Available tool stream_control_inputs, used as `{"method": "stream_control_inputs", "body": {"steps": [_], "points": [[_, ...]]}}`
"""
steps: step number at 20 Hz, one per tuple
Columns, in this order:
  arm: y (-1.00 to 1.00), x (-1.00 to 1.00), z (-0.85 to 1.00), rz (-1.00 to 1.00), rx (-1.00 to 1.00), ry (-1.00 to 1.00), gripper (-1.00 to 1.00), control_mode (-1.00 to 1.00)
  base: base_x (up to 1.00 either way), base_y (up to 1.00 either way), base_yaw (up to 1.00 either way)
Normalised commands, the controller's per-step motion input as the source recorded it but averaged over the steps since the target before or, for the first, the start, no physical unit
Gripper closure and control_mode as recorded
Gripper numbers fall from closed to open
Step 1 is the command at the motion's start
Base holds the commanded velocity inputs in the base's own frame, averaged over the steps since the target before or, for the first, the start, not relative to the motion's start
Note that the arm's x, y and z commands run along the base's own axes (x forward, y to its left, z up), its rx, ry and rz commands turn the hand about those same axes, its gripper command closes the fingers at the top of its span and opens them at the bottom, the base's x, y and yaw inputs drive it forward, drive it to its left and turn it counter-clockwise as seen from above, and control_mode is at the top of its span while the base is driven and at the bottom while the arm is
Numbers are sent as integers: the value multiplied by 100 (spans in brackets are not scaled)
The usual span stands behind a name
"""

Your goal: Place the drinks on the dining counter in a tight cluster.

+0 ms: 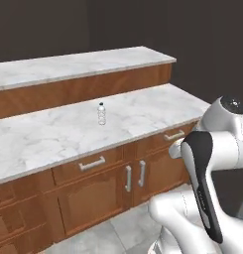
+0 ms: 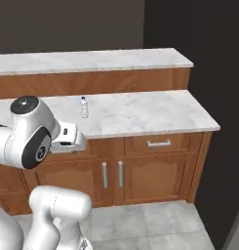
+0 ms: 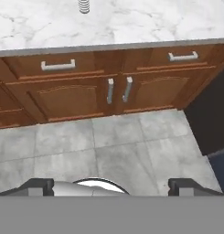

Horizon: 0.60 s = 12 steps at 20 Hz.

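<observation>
The end effector [image 3: 111, 185] hangs over grey floor tiles [image 3: 109, 146], its dark fingertips spread wide and empty. Beyond, brown wood cabinets [image 3: 86, 93] carry silver bar handles. On their veined marble tabletop [image 1: 53, 134] stands the tiny ribbed clear bottle [image 1: 101, 113], dark-capped; the raised dining counter [image 1: 68, 67] lies behind.

No text, brand, number or sign is readable in these pictures. The tiny clear bottle [image 1: 101, 113] on the marble top of the drawer cabinets [image 1: 53, 134], at about 11 o'clock from the arm, carries no legible label.
</observation>
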Motion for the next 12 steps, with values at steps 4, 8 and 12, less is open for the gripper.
{"method": "stream_control_inputs", "body": {"steps": [4,8,12], "points": [[0,0,0,0,0,0,-100,100,77,0,76],[0,0,0,0,0,0,-100,100,100,2,28],[0,0,0,0,0,0,-100,100,100,-15,-5]]}}
